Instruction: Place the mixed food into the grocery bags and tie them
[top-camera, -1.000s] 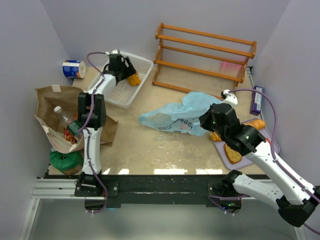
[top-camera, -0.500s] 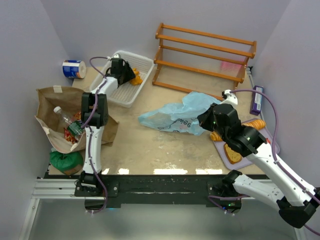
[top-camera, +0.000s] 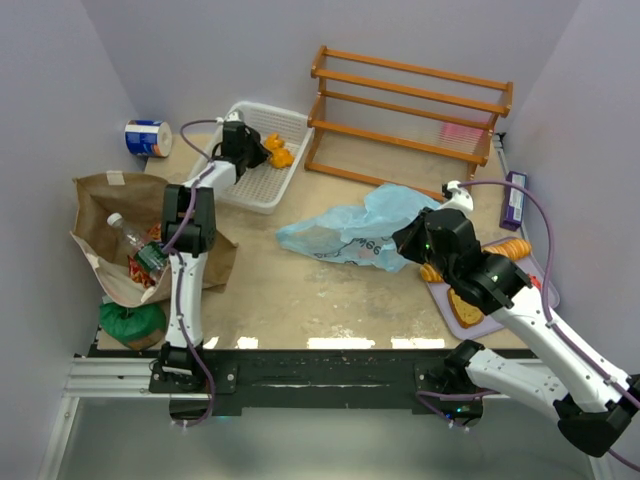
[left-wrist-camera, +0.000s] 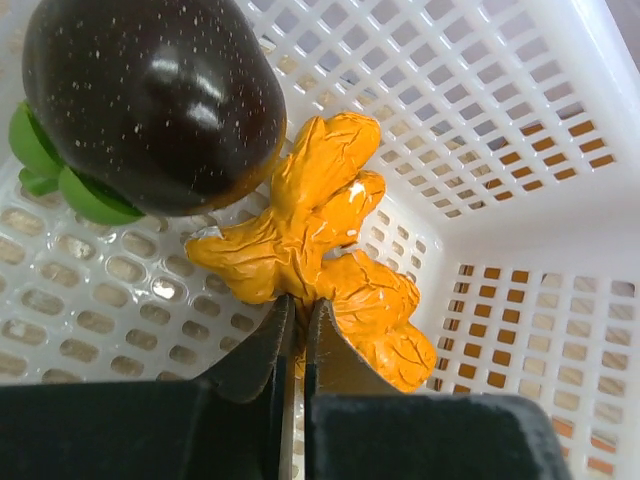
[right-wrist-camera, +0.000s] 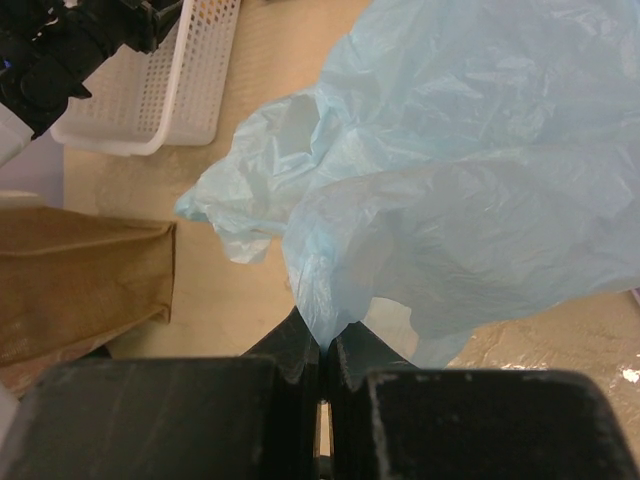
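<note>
My left gripper (left-wrist-camera: 297, 312) reaches into the white mesh basket (top-camera: 290, 125) and is shut on a thin edge of the orange toy produce (left-wrist-camera: 320, 220), which lies against a dark toy eggplant (left-wrist-camera: 150, 90). The top view shows this gripper (top-camera: 257, 150) beside the orange piece (top-camera: 281, 156). My right gripper (right-wrist-camera: 322, 340) is shut on a fold of the light blue plastic bag (right-wrist-camera: 470, 200), which lies crumpled mid-table (top-camera: 350, 235). The brown paper bag (top-camera: 105, 200) lies open at the left with a clear bottle (top-camera: 128, 238) and a red packet inside. Bread slices (top-camera: 464, 304) sit on a purple tray (top-camera: 533, 300).
A blue-and-white can (top-camera: 147, 137) stands at the back left. A green round thing (top-camera: 130, 322) lies by the near left edge. A wooden rack (top-camera: 410, 110) spans the back. A purple box (top-camera: 515, 200) rests along the right wall.
My left gripper went deeper into the basket, to the right, and closed on the orange toy produce. The basket shifted slightly. The right arm kept its hold on the blue bag, almost still.
</note>
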